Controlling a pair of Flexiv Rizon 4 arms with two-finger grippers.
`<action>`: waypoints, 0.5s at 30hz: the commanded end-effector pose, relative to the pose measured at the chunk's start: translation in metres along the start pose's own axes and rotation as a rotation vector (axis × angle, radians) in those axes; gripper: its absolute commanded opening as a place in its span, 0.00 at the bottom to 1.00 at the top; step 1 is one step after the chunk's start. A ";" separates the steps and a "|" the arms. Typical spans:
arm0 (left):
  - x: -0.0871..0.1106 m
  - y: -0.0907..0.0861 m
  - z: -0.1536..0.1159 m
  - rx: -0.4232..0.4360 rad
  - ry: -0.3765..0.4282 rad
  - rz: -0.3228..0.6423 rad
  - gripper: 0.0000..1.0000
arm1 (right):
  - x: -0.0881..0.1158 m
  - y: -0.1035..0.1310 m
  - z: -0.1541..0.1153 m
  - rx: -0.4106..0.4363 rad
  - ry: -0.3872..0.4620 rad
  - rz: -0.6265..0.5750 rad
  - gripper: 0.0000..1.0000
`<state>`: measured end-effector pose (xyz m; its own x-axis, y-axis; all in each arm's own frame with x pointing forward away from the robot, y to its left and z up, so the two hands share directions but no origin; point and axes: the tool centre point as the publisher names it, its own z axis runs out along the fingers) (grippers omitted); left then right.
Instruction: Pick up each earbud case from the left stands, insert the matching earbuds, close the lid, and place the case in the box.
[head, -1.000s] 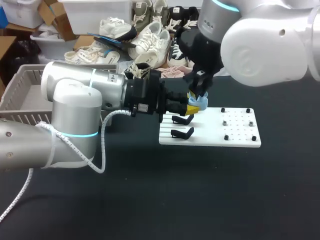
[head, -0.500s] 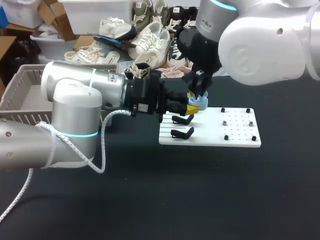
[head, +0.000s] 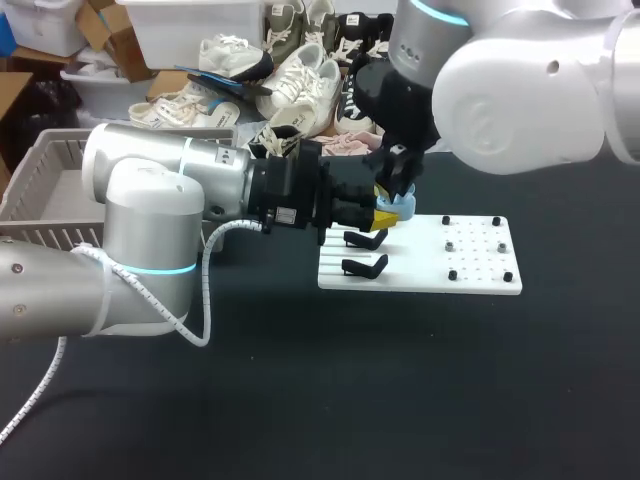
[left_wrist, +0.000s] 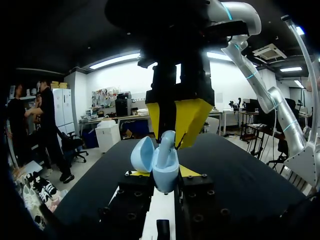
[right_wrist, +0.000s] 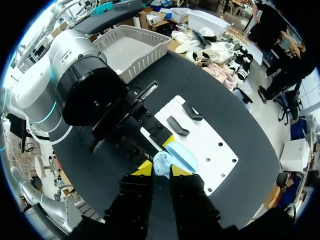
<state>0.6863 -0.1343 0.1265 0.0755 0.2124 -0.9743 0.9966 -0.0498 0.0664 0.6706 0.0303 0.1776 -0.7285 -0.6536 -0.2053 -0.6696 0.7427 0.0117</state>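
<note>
The left gripper (head: 383, 213) is clenched on a light blue, rounded plastic earbud case (head: 400, 207), and holds it in the air above the far left corner of a white flat board (head: 470, 265). In the left wrist view the case (left_wrist: 165, 170) sits upright between the two black fingers, touched from both sides, with its lid opened to the side.

The right gripper (head: 398, 185) hangs directly over the case, pointing down. Its yellow tips (left_wrist: 197, 115) stand close together just above the open case. Between them is a small pale blue earbud (left_wrist: 168, 141), which they seem to pinch, though this part is not very clear.

On the board's left side, two black angled stands (head: 365, 266) are near the case. A grey plastic basket (head: 40, 170) stands on the black table (head: 400, 380), well apart at the left.
</note>
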 end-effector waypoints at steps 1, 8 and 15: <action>0.000 0.002 0.000 0.003 0.000 0.000 0.00 | -0.002 0.000 0.001 -0.001 0.005 0.001 0.00; 0.000 0.002 0.000 0.003 0.000 0.000 0.00 | -0.001 -0.001 0.000 0.006 0.003 0.004 0.00; 0.000 0.002 0.000 0.003 0.000 0.000 0.00 | -0.001 -0.002 -0.002 0.012 -0.001 0.007 0.00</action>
<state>0.6866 -0.1344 0.1270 0.0756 0.2121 -0.9743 0.9966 -0.0495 0.0665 0.6735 0.0301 0.1788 -0.7327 -0.6492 -0.2042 -0.6639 0.7478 0.0044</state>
